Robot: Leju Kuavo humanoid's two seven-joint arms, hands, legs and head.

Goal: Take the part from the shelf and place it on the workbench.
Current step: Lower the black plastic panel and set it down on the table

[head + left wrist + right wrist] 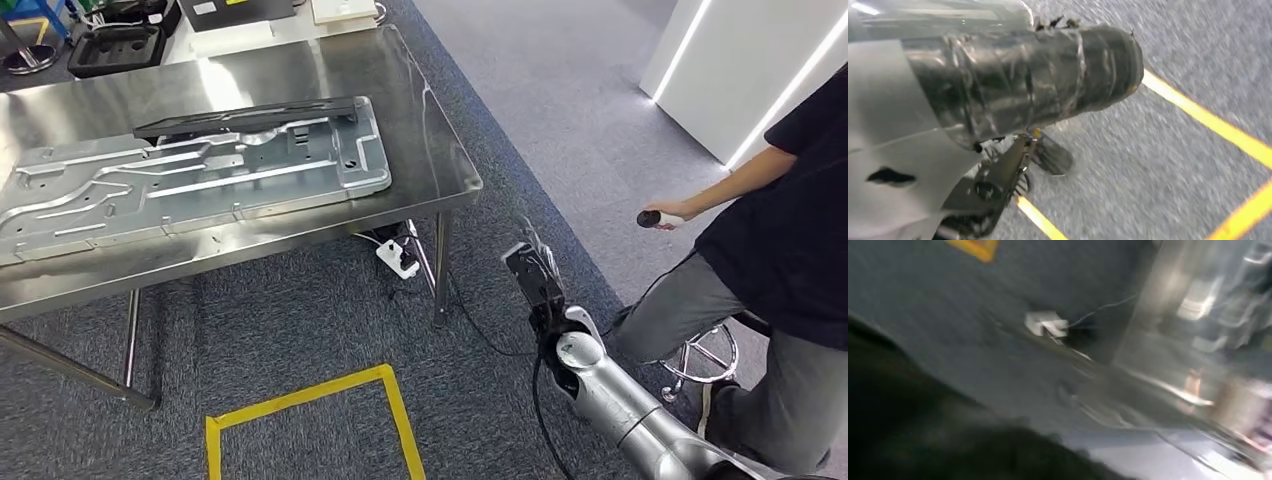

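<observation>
A long black part [250, 117] lies on top of a large silver stamped panel [190, 185] on the steel workbench [425, 130]. My right hand [535, 275] is held out level beside the bench's near right corner, above the tabletop's height, dark fingers loosely apart with nothing in them. The right wrist view is blurred and shows carpet, a white power strip [1045, 324] and a shiny table leg [1153, 300]. In the left wrist view a pale cover and a dark tape-wrapped shape [1038, 75] hang over grey carpet. How the left fingers lie is unclear.
A person [790, 240] sits on a stool [705, 355] at the right, holding a small controller [655, 218]. The power strip [397, 258] and cables lie under the bench. Yellow tape [310, 400] marks a square on the carpet. A black tray [115, 48] sits beyond the bench.
</observation>
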